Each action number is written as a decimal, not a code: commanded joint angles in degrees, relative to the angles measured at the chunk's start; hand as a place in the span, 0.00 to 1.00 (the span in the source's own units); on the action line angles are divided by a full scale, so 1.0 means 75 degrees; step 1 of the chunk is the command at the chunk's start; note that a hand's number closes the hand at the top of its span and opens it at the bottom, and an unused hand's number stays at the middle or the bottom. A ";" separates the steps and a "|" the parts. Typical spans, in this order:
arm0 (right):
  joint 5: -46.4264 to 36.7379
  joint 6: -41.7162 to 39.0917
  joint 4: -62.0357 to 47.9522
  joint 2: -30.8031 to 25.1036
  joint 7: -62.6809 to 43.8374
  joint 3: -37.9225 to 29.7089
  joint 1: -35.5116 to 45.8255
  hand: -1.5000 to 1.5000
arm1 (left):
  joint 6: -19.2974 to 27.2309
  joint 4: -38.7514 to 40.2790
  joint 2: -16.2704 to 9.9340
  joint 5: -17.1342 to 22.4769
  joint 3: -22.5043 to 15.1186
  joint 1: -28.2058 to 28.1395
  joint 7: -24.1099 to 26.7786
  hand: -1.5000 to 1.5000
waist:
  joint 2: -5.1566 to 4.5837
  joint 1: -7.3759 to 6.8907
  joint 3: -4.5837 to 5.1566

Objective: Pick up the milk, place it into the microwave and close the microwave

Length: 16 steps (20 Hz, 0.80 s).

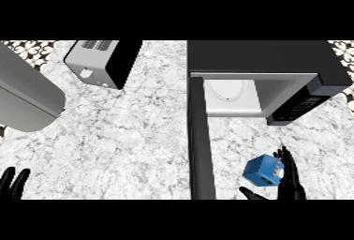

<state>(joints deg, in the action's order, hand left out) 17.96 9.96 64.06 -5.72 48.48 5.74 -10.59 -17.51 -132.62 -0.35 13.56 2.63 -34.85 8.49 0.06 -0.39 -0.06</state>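
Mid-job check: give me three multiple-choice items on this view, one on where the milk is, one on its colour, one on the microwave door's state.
1. Where is the milk carton?
A. Inside the microwave
B. On the counter in front of the microwave, by the right hand
C. Beside the toaster

2. What colour is the carton?
A. Blue
B. Red
C. White

3. What state is the microwave door in?
A. Shut
B. Swung open
C. Missing

Answers:
1 B: the carton sits on the counter below the microwave, next to the right hand.
2 A: its sides are blue.
3 B: the door sticks out towards the viewer and the pale cavity shows.
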 commanded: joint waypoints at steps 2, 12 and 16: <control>-0.0160 -0.0097 -0.0266 0.0337 0.0631 0.0005 0.0438 1.00 | -0.0237 0.0844 -0.0275 0.0511 0.0760 0.0592 0.0132 0.00 | -0.0006 0.0030 0.0009; -0.0178 0.0508 0.0045 -0.0158 0.0456 -0.0711 0.1028 1.00 | -0.0197 -0.0062 0.0042 0.0178 0.0046 0.0028 -0.0147 0.00 | -0.0005 0.0003 0.0004; 0.0288 -0.1967 -0.0083 -0.1868 0.0387 -0.0787 0.0702 1.00 | -0.0448 -0.0099 -0.0007 0.0487 0.0378 -0.0315 -0.0040 0.00 | 0.0007 -0.0048 -0.0002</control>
<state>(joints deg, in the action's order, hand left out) 17.75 7.61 64.81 -10.85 52.21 1.16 -5.77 -20.56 -132.08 -1.11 17.66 6.06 -35.46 8.06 0.06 -0.43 -0.03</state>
